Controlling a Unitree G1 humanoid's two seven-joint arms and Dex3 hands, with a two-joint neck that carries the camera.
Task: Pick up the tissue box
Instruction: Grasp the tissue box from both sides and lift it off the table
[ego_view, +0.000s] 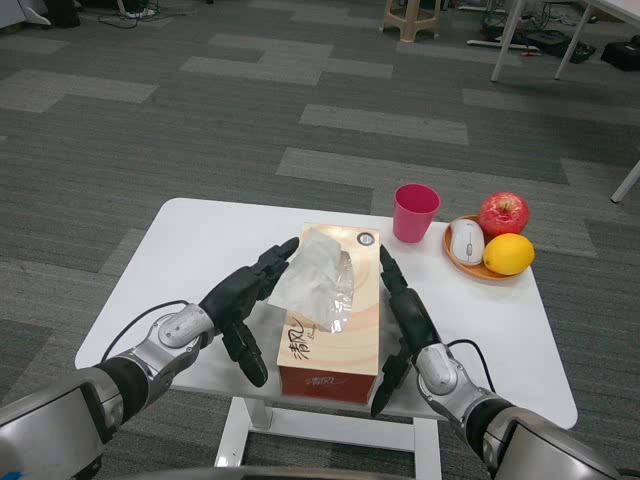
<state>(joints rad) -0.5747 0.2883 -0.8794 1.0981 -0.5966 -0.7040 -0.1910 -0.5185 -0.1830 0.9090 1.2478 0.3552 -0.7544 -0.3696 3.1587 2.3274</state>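
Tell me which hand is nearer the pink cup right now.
Right. The right hand lies along the tissue box's right side, its fingertips reaching toward the pink cup without touching it. The left hand is on the box's far side from the cup.

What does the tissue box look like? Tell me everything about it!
The tissue box is a long cardboard-looking box, pale peach on top and orange-red on the front end, with dark printed characters. A white tissue sticks up crumpled from the slot on top. The box lies flat near the front edge of the white table. The left robot hand is at its left side and the right robot hand along its right side, fingers stretched out.
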